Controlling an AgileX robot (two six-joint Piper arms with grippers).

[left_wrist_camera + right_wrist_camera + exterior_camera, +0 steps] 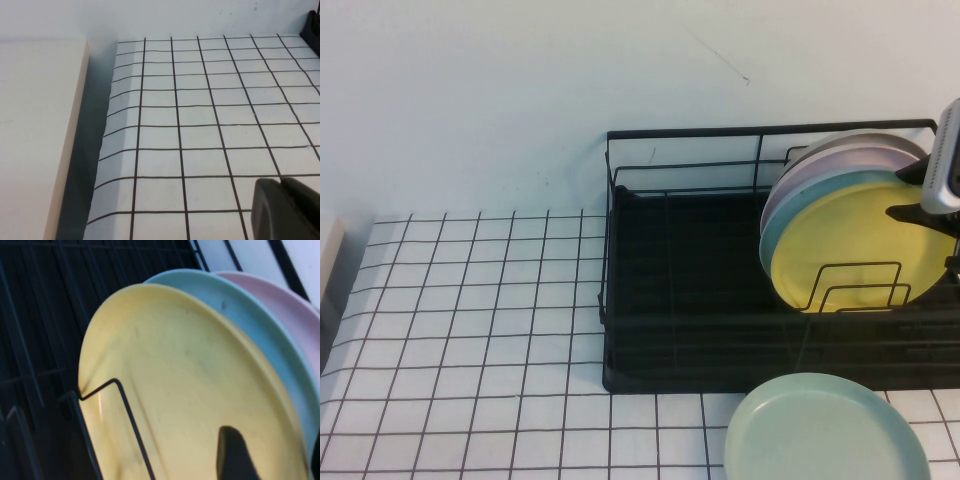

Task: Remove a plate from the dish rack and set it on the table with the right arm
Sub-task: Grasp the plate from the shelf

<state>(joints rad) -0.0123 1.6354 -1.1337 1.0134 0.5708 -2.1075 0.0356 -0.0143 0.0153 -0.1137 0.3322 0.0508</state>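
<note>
The yellow plate [860,235] stands upright at the front of a stack in the black dish rack [680,300], held by a wire holder. It fills the right wrist view [175,380]. My right gripper [914,193] is at the plate's right rim, at the high view's right edge. It is open, with one black finger [234,455] in front of the plate's face and the other behind the rim. My left gripper [286,210] is shut and empty, low over the gridded table [200,115], and is out of the high view.
A light blue plate [769,240] and a pink plate [820,160] stand behind the yellow one. A pale green plate [825,430] lies flat on the table [470,330] in front of the rack. A beige block [35,130] borders the table's left edge.
</note>
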